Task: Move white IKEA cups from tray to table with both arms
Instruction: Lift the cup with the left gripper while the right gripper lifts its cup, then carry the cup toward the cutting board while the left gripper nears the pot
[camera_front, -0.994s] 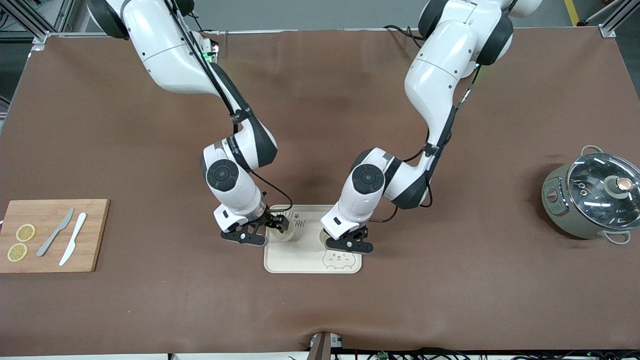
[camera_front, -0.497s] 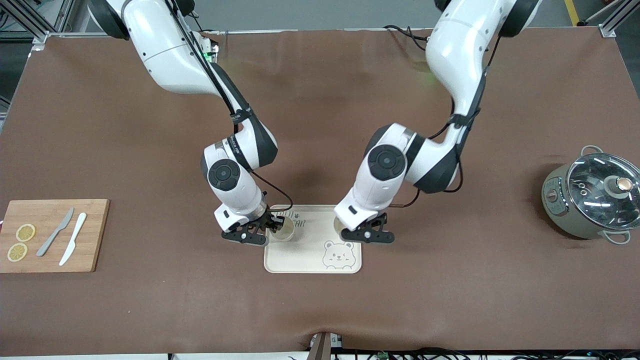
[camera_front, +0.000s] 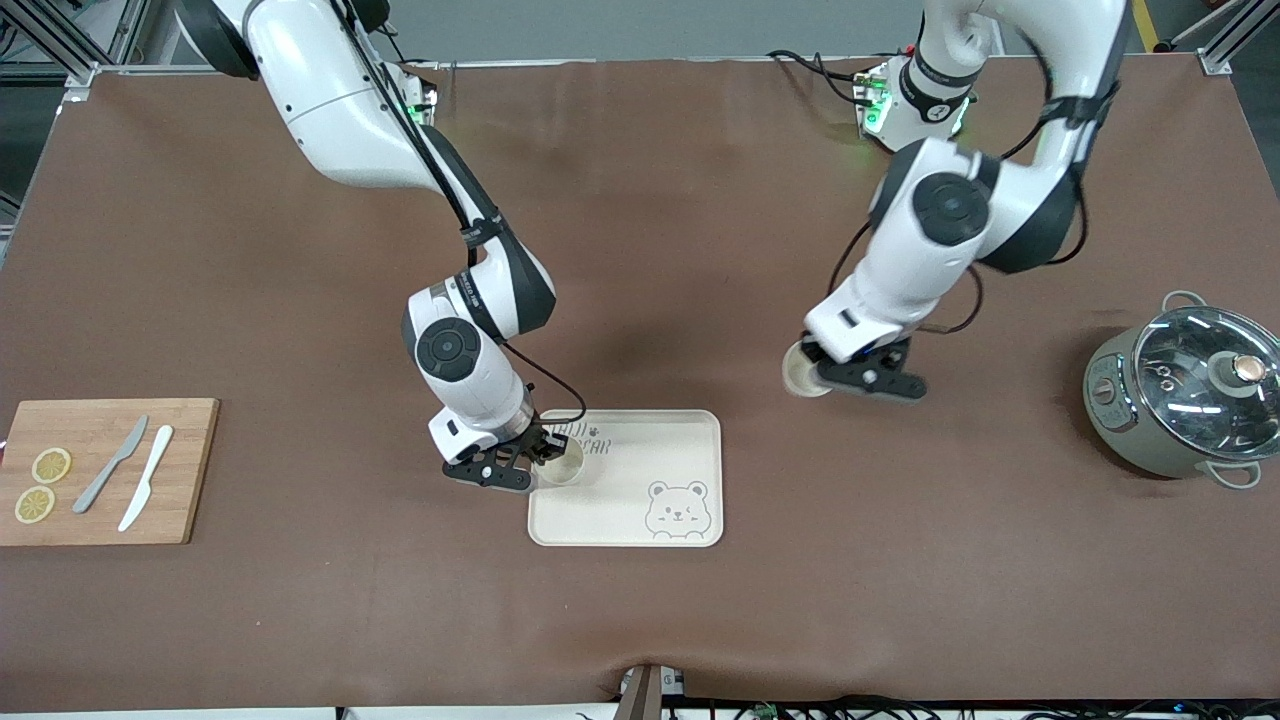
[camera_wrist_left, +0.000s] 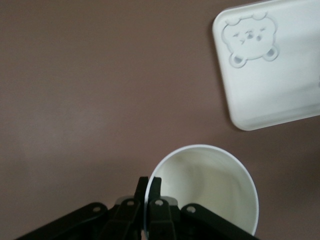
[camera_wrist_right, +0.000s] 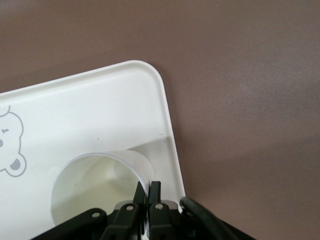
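Note:
My left gripper (camera_front: 823, 377) is shut on the rim of one white IKEA cup (camera_front: 803, 379) and holds it up over the bare table, between the tray and the pot. In the left wrist view its fingers (camera_wrist_left: 156, 186) pinch the wall of that cup (camera_wrist_left: 207, 187), one inside and one outside. My right gripper (camera_front: 541, 456) is shut on the rim of the other white cup (camera_front: 564, 467), which stands on the cream bear-print tray (camera_front: 690, 440) at the corner toward the right arm's end. In the right wrist view that cup (camera_wrist_right: 95, 197) sits by the tray's rim (camera_wrist_right: 160, 90).
A grey pot with a glass lid (camera_front: 1185, 400) stands at the left arm's end. A wooden cutting board (camera_front: 190, 470) with two lemon slices (camera_front: 42, 485), a grey knife (camera_front: 110, 465) and a white knife (camera_front: 146, 478) lies at the right arm's end.
My left gripper has lifted its cup off the tray and carried it up and toward the left arm's end of the table. My right gripper has stayed at its cup on the tray.

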